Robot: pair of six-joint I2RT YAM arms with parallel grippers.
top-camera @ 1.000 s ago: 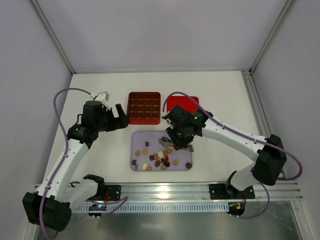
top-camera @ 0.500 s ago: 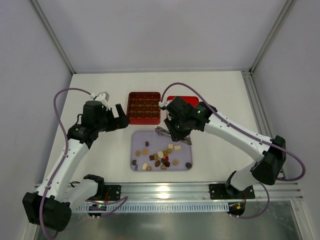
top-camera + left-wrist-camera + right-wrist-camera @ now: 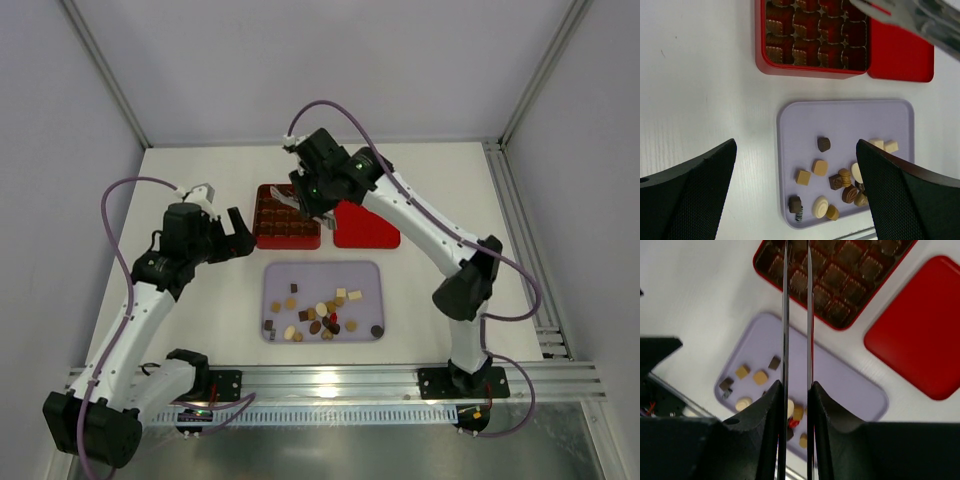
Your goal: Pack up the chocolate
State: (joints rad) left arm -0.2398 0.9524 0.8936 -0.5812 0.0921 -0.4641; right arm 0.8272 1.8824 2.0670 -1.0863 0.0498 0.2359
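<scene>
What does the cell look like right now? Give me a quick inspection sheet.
Surface: white table, no stray sweets seen.
Job's things: chocolate loose on the lilac tray; red box open, red lid beside it; compartment contents unclear.
Clutter: nothing seen.
Grippers: left gripper jaws wide open, empty, beside the box; right gripper over the box, jaws nearly together, load not visible.
Cables: purple cables loop off both arms, clear of tray.
Surroundings: white walls, metal rail at near edge.
</scene>
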